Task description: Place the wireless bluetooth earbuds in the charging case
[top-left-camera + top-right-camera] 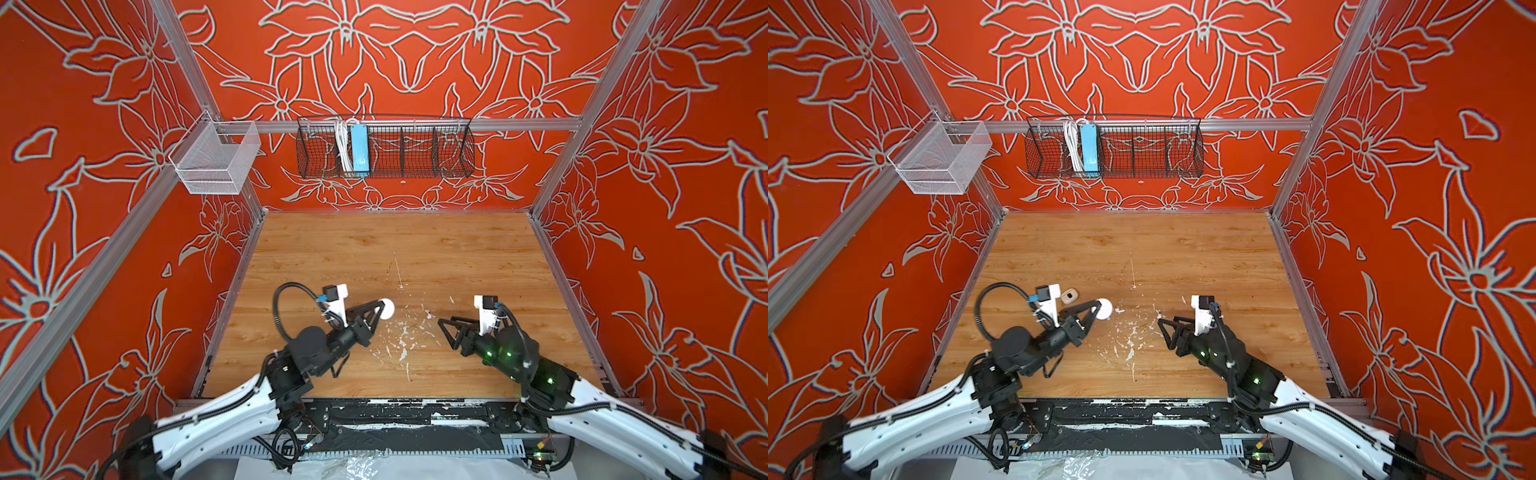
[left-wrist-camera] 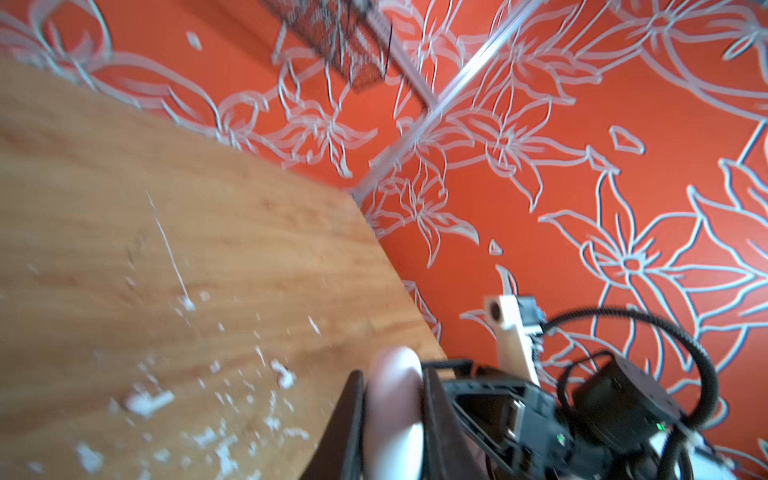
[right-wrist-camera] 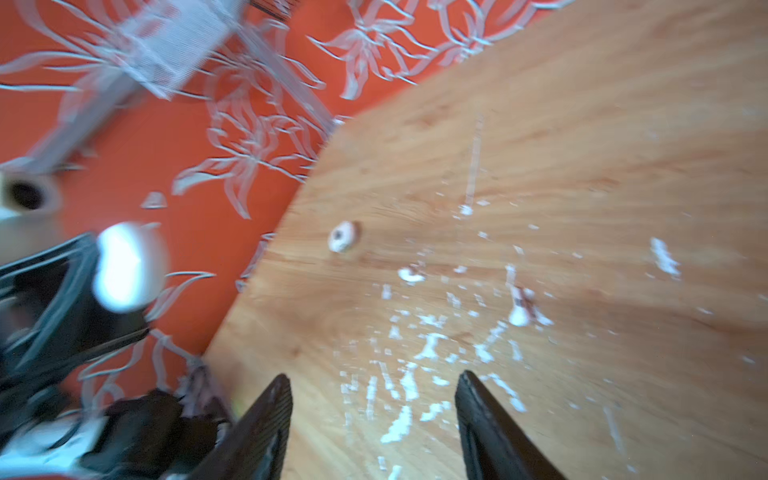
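In both top views the left pincer (image 1: 380,310) (image 1: 1099,310) is clamped on the charging case (image 1: 389,309) (image 1: 1107,309), a white rounded shell held over the bench (image 1: 374,249) left of centre. The right pincer (image 1: 445,333) (image 1: 1165,332) stands right of centre, well apart from the case, jaws spread with nothing between them. White flecks (image 1: 402,341) cover the bench between the two pincers; the earbuds cannot be told from them. In a top view a small pale item (image 1: 1069,296) with a dark spot lies on the bench just beyond the left pincer. Left wrist view: one finger presses each side of the case (image 2: 392,374). Right wrist view, blurred: the right pincer's fingers (image 3: 266,419) stand wide over flecked bench, the small pale item (image 3: 343,237) lies farther off, and the held case (image 3: 129,266) shows at one side.
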Tool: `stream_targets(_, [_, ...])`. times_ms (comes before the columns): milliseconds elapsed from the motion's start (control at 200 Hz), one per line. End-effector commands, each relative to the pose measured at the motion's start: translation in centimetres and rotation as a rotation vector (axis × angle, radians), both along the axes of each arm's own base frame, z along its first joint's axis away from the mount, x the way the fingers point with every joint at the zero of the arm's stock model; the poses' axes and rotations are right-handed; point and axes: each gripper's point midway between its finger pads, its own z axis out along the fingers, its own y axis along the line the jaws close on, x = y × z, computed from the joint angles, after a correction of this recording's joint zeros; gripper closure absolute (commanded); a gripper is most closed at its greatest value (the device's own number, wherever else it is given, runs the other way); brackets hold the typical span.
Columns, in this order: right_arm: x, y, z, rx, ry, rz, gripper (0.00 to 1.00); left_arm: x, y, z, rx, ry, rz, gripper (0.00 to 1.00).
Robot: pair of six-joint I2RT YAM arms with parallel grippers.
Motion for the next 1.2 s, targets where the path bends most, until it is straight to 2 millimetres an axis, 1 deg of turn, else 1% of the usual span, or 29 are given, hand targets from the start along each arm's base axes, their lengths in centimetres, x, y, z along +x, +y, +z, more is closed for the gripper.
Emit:
stream_targets(0, [-2.8,1.8,6.5,0.148,-0.219,0.199,0.31,-0.8,0.4,-1.5,0.181,-0.048,-0.05,0.89])
stream_targets(95, [-4.1,3.6,8.9,0.204,-0.275,0.322,0.32,-0.9,0.2,0.6,0.18,-0.124,-0.076,0.9])
stream_targets(185, [-5.0,6.1,10.3,0.252,-0.302,0.46,0.37,-1.0,-0.6,2.5,0.174,-0.198,-0.116,0.93])
stream_targets(210, [-5.5,6.7,11.1,0.277,-0.325,0.505,0.39,-1.0,-0.8,3.0,0.172,-0.22,-0.126,0.93])
stream_targets(245, [-5.8,7.5,11.7,0.301,-0.342,0.552,0.41,-1.0,-1.0,3.7,0.169,-0.247,-0.133,0.93])
stream_targets(415, [-5.7,10.3,14.2,0.399,-0.379,0.673,0.42,-1.7,-1.8,7.2,0.151,-0.353,-0.189,0.94])
stream_targets(465, [-5.7,10.7,14.9,0.429,-0.394,0.695,0.43,-1.9,-1.9,8.2,0.148,-0.374,-0.201,0.95])
stream_targets(555, [-5.6,11.4,15.7,0.463,-0.404,0.722,0.45,-2.4,-2.1,9.6,0.142,-0.408,-0.223,0.95])
stream_targets(616, [-5.5,11.6,16.0,0.477,-0.414,0.731,0.49,-2.7,-2.2,10.4,0.134,-0.427,-0.238,0.95])
stream_targets(766, [-5.9,11.3,17.1,0.525,-0.474,0.742,0.52,-3.7,-2.5,11.7,0.097,-0.47,-0.278,0.96])
stream_targets(811, [-6.1,11.2,17.4,0.535,-0.491,0.749,0.53,-3.9,-2.5,12.0,0.092,-0.477,-0.289,0.96])
stream_targets(966, [-5.8,11.5,17.6,0.533,-0.498,0.742,0.56,-4.5,-2.3,12.4,0.07,-0.488,-0.302,0.96])
stream_targets(1191, [-5.3,11.6,17.8,0.525,-0.509,0.717,0.55,-5.4,-1.8,12.9,0.041,-0.503,-0.316,0.96])
